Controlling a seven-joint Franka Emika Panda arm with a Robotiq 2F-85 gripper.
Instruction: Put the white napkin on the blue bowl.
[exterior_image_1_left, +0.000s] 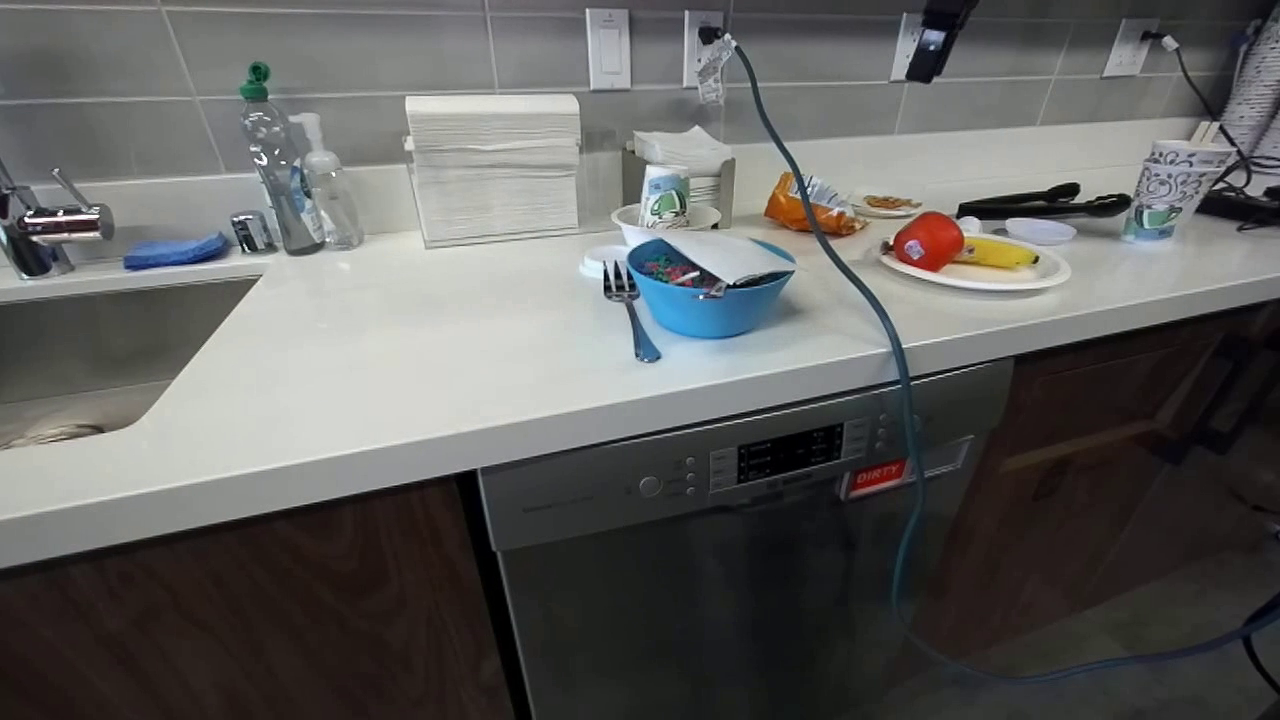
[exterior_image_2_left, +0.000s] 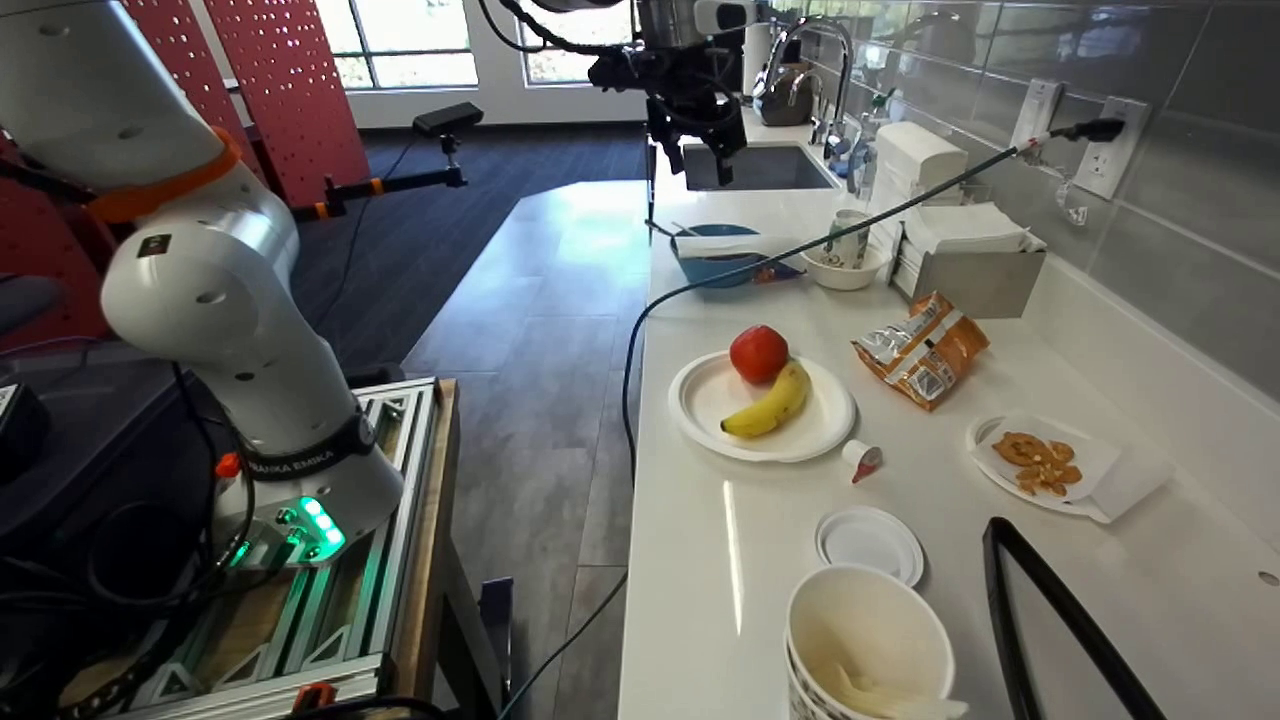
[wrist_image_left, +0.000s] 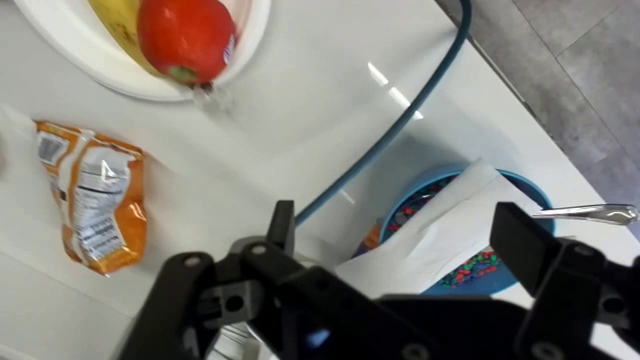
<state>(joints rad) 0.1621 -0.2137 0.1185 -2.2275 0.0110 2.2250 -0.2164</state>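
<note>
The placing step is judged complete; the white napkin is laid across the blue bowl (one end overhangs); the gripper is held clear of both, its jaws wide apart, nothing gripped; only a clean retreat seems called for.

One blue bowl, one white bowl, one napkin on the blue bowl, one fork, one banana, one red fruit, one orange bag; far left, two bottles and one sponge.
</note>
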